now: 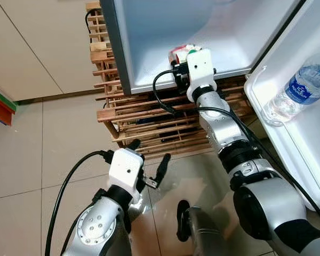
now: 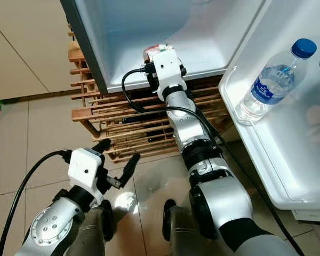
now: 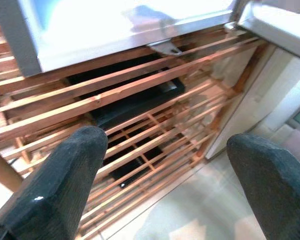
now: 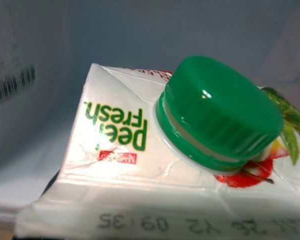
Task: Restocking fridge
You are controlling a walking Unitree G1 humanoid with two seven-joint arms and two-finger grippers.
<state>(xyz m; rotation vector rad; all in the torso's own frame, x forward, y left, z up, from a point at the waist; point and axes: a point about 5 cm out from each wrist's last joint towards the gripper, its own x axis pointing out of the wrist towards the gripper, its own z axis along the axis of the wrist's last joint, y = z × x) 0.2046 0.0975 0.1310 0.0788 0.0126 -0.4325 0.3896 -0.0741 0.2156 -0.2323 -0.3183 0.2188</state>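
At upper centre, the right claw point(image 1: 182, 57) grips the white green-capped juice carton point(image 4: 190, 150) inside the white fridge point(image 1: 165, 37); the left claw point(image 1: 148, 160) hangs spread, empty, lower left.

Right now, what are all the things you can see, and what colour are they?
Fridge: one, white inside, open, on the rack.
Fridge door shelf: one, white, to the right.
Water bottle: one, clear with a blue cap, standing in the door shelf.
Juice carton: one, white with a green cap, at the fridge's front edge.
Wooden rack: one, brown slats, under the fridge.
Floor: pale tiles.
Right pincer: black, at the carton.
Left pincer: black, open, low before the rack.
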